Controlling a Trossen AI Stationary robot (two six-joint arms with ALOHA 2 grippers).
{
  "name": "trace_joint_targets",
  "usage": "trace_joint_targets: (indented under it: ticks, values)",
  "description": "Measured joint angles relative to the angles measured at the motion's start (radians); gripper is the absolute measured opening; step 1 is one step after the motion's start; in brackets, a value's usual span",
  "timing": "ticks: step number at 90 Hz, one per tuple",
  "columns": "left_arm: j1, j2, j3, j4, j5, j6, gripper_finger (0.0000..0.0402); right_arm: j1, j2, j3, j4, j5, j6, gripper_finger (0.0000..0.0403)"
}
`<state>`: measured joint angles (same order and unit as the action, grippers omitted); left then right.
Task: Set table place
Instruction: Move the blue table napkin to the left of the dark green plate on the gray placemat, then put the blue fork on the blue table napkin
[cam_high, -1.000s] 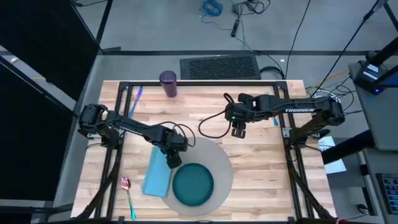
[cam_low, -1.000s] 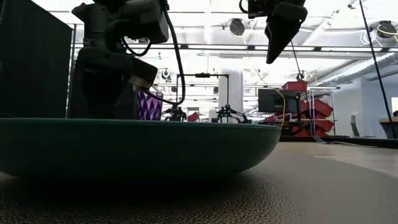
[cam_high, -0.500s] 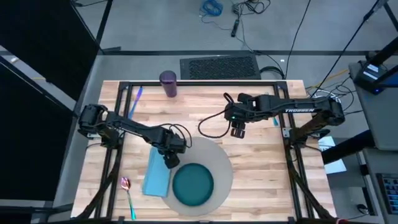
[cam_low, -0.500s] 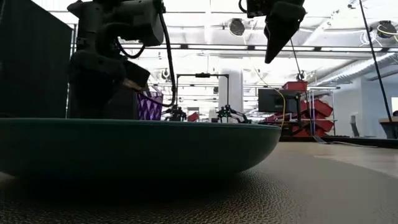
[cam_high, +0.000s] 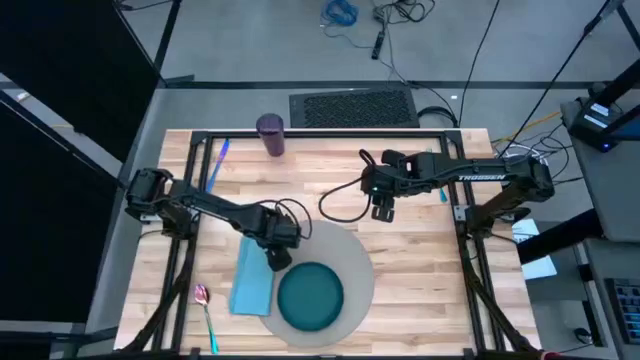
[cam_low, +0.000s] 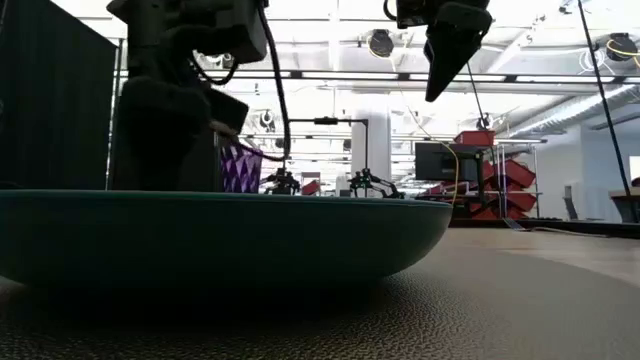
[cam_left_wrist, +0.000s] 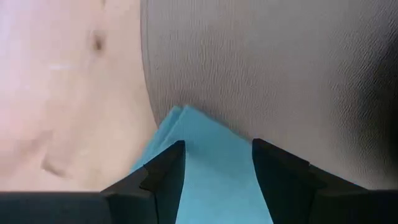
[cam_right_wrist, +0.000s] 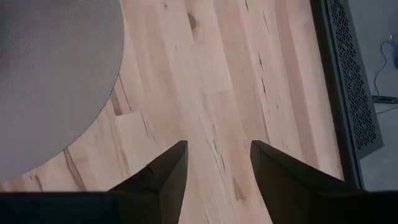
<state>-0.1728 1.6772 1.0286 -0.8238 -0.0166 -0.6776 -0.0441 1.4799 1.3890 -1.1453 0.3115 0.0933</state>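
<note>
A round grey mat (cam_high: 352, 258) lies at the table's near middle, and a teal plate (cam_high: 310, 297) rests on it. A light blue napkin (cam_high: 250, 282) lies flat along the mat's left edge, its far corner (cam_left_wrist: 186, 118) overlapping the mat (cam_left_wrist: 261, 74). My left gripper (cam_high: 276, 256) hangs open over that corner, one finger on each side of it. My right gripper (cam_high: 383, 212) hangs open above bare wood, beyond the mat's far right edge (cam_right_wrist: 50, 74). A purple cup (cam_high: 270, 133) stands at the far edge. My left gripper (cam_left_wrist: 217, 149) points down at the napkin's far corner, its open fingers (cam_left_wrist: 165, 171) straddling the cloth. I cannot tell whether the fingertips touch the napkin. The napkin lies flat on the wood and the mat.
A pink-bowled spoon with a green handle (cam_high: 205, 305) lies at the near left corner. A blue utensil (cam_high: 218, 160) lies at the far left, beside the black frame. The right half of the table (cam_high: 430, 260) is mostly bare wood.
My left gripper has shifted slightly over the napkin's far corner and stands a little higher in the low view. The napkin has stayed flat where it was.
</note>
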Motion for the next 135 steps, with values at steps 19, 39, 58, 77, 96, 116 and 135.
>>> trace_joint_targets:
  ticks: [19, 39, 58, 77, 96, 116, 135]
  values:
    - [0.000, -0.004, 0.003, 0.066, -0.071, 0.093, 0.0171, -0.003, 0.000, 0.000, -0.069, 0.008, -0.004, 0.0167]
    - [0.005, -0.025, 0.055, 0.229, -0.205, 0.227, 0.0171, -0.003, 0.001, 0.000, -0.112, 0.007, -0.020, 0.0166]
    - [0.045, -0.025, 0.073, 0.641, -0.276, 0.328, 0.0171, -0.028, 0.001, 0.000, -0.109, 0.088, -0.056, 0.0167]
    - [0.194, -0.072, 0.073, 0.735, -0.278, 0.557, 0.0171, -0.213, 0.001, 0.000, -0.113, 0.111, -0.060, 0.0166]
    - [0.351, -0.142, 0.071, 0.635, -0.282, 0.641, 0.0171, -0.478, 0.000, -0.049, -0.084, -0.040, -0.005, 0.0166]
    - [0.439, -0.175, 0.040, 0.660, -0.278, 0.731, 0.0171, -0.735, 0.002, -0.297, 0.057, -0.056, -0.044, 0.0166]
    - [0.533, -0.236, -0.042, 0.735, -0.256, 0.737, 0.0171, -0.888, 0.002, -0.438, 0.164, -0.111, -0.080, 0.0166]
